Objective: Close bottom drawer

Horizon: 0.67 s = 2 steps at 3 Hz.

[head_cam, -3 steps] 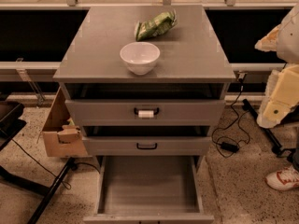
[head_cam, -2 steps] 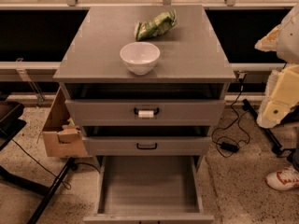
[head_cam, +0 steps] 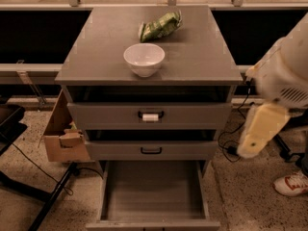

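The bottom drawer (head_cam: 151, 191) is the lowest of three grey cabinet drawers. It is pulled far out, and its long shallow tray holds nothing. Its front panel (head_cam: 151, 224) lies at the bottom edge of the view, with its handle out of sight. Above it are the middle drawer (head_cam: 151, 150) with a plain black handle and the top drawer (head_cam: 150, 115) with a white tag on its handle; both stand slightly out. My arm (head_cam: 269, 109), white and cream, hangs to the right of the cabinet, level with the upper drawers. My gripper is in view.
A white bowl (head_cam: 144, 58) and a green snack bag (head_cam: 160, 26) sit on the cabinet top (head_cam: 202, 52). An open cardboard box (head_cam: 62, 134) stands against the cabinet's left side. Black cables (head_cam: 230, 141) lie on the floor at right. A person's shoe (head_cam: 291, 184) is at the far right.
My arm has moved left and down, closer to the cabinet's right side. The drawers, bowl and bag have not moved.
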### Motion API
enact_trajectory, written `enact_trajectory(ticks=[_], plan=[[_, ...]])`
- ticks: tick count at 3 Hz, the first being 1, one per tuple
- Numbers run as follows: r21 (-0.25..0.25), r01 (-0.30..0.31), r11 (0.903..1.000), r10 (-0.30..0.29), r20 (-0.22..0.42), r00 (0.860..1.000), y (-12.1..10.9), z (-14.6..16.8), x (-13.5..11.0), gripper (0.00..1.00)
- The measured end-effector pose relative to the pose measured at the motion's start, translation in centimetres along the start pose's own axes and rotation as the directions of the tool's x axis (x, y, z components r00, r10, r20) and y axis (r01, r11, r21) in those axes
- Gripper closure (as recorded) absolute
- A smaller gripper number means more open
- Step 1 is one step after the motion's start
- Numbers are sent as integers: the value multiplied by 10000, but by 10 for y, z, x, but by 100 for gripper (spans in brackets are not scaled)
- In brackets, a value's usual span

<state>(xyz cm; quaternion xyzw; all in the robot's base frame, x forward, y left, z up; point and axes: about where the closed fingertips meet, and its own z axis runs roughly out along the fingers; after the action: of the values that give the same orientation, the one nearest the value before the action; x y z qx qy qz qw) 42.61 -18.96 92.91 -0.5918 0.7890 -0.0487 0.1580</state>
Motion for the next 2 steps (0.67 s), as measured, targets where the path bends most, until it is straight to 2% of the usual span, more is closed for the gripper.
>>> enact_trajectory(ticks=[1,2], plan=[[251,-224,9994,227,-118,9997,30,51,-14,0],[208,-236,9995,247,-558,9981,64,113,-19,0]])
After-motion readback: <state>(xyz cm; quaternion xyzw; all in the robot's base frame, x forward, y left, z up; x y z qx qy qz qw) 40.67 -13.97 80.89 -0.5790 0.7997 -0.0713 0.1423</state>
